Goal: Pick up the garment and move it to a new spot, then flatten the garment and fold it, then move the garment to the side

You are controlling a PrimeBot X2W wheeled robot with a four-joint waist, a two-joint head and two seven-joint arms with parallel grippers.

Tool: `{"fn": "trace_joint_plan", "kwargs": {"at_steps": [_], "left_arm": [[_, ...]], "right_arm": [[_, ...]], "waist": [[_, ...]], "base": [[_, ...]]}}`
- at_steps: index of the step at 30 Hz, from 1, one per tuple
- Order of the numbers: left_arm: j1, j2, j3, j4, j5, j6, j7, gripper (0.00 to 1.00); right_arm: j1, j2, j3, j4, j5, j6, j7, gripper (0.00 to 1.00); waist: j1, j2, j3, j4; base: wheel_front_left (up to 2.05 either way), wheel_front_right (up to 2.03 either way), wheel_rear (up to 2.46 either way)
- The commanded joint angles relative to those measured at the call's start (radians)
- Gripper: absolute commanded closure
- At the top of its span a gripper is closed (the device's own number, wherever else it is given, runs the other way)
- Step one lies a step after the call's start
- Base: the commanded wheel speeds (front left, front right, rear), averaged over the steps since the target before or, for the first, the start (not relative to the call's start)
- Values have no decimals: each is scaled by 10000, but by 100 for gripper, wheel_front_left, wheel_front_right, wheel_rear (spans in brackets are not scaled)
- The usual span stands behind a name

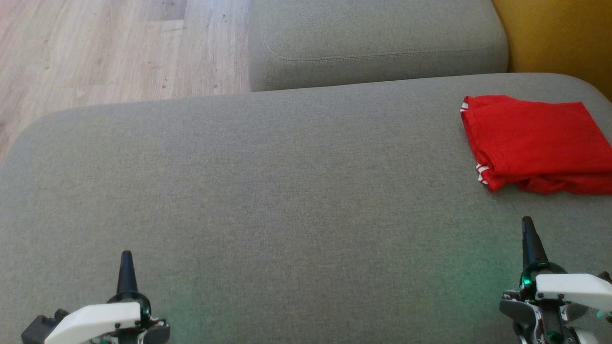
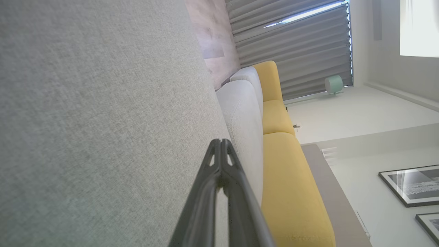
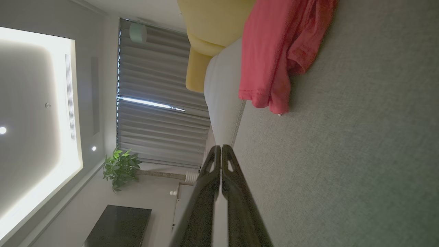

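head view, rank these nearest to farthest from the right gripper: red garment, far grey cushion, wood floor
From the right gripper:
1. red garment, just ahead of the fingertips, at the right edge of the view.
2. far grey cushion, beyond the garment, up and to the left.
3. wood floor, far upper left corner.

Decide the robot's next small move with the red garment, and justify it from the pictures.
Probably none beyond resting: the red garment already lies folded at the right side of the grey cushion, and the left gripper and right gripper are shut, empty and apart from it.
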Motion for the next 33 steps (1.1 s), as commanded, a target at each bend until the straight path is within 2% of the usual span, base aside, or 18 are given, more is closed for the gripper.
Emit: {"fn": "trace_joint_plan", "kwargs": {"at_steps": [1, 21, 33], "left_arm": [[-630, 127, 406, -223, -388, -97, 120, 100], [-1247, 102, 866, 24, -2651, -415, 696, 100], [-1253, 62, 924, 28, -2611, -416, 743, 100]], "right_arm": [[-581, -205, 76, -280, 414, 31, 147, 100], [-1122, -195, -260, -162, 2635, 37, 716, 100], [-1128, -158, -313, -158, 2599, 37, 759, 100]], "waist": [[0, 0, 14, -9], [-1, 0, 143, -90], [-1, 0, 143, -91]], "base": [[0, 0, 0], [0, 0, 0], [0, 0, 0]]}}
